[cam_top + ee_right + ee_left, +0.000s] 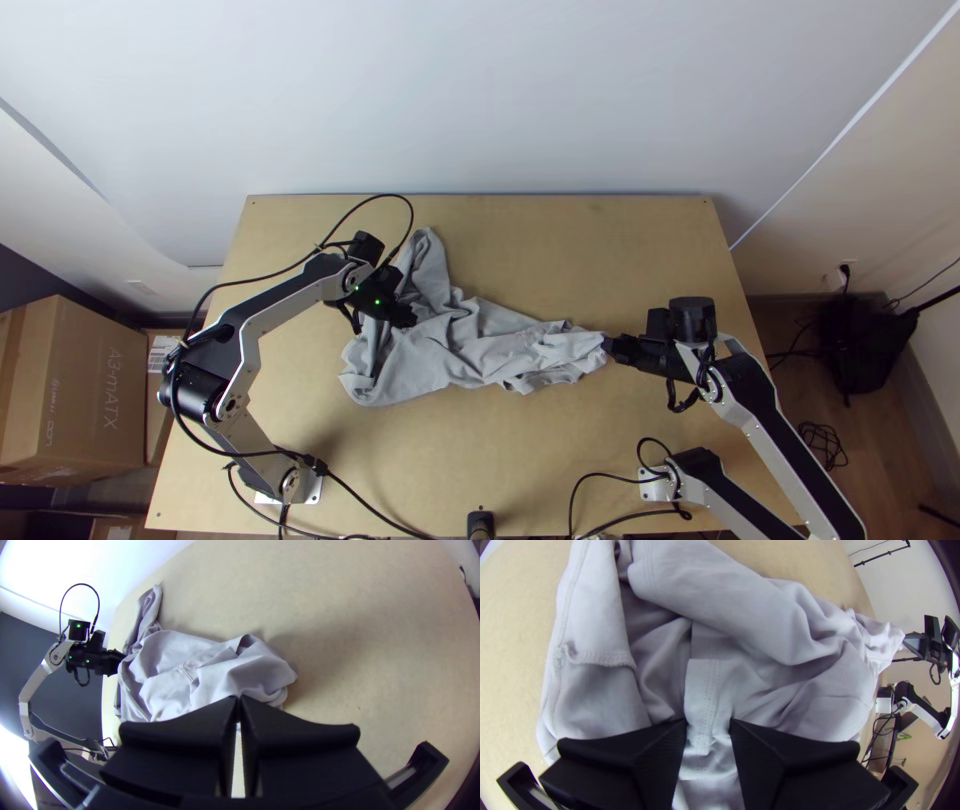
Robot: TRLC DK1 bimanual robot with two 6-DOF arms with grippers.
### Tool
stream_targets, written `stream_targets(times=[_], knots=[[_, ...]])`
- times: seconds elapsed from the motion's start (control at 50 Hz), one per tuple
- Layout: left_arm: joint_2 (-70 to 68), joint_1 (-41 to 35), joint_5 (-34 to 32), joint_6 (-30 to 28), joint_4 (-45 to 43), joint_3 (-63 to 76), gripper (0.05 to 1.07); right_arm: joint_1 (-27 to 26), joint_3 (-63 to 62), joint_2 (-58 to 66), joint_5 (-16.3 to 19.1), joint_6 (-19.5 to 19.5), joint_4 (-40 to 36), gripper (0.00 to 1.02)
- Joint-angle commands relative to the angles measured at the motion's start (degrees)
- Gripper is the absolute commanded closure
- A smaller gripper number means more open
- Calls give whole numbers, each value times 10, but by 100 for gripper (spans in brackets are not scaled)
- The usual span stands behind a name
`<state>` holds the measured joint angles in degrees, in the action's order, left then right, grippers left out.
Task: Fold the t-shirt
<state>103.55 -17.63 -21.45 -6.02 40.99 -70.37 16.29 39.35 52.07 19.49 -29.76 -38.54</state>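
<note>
Across the middle of the table (560,230), the grey t-shirt (440,350) lies bunched. Right gripper (238,698) pinches its narrow end; left gripper (708,721) stands parted at the wider part, fabric between its fingers. Judged early: no neat fold visible; flattening, folding outstanding.

Glare on wall (115,570), soft shadows on table (400,660), dark wrist-view corners.

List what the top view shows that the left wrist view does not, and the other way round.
Top view: a large cardboard box beside the table, and the left arm's base.
Left wrist view: a stitched edge between the left gripper's parted fingers.
Both: the rumpled grey t-shirt, one end in the right gripper.
</note>
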Motion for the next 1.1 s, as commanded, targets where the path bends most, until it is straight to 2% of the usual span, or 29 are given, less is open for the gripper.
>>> stream_targets(times=[0.0,0.1,0.14,0.16,0.28,0.42,0.5,0.64,0.84,0.96,1.08], knots=[[-17,-2,-5,-7,1,16,68,-6,-7,0,-3,-4,4,100],[-22,0,-6,-6,-5,18,89,-7,-8,-2,-3,-4,4,100],[-27,2,-6,0,-17,22,102,-7,-7,-4,-4,-4,4,100],[-30,4,-5,0,-20,23,105,-8,-7,-4,-4,-4,4,100],[-48,21,-5,8,-22,16,104,-26,-2,-4,-4,-4,4,100],[-75,62,-5,52,-29,-8,104,-51,7,-2,-9,-5,2,100],[-91,84,-1,81,-29,-23,104,-60,12,1,-25,0,5,100],[-136,117,24,112,-26,-41,104,-69,27,3,-52,29,17,100],[-193,162,72,144,-10,-87,104,-92,89,33,-84,91,51,100],[-230,185,117,147,-11,-124,104,-121,178,80,-83,111,57,100],[-252,203,151,154,-8,-184,104,-128,282,115,-80,118,62,100]])
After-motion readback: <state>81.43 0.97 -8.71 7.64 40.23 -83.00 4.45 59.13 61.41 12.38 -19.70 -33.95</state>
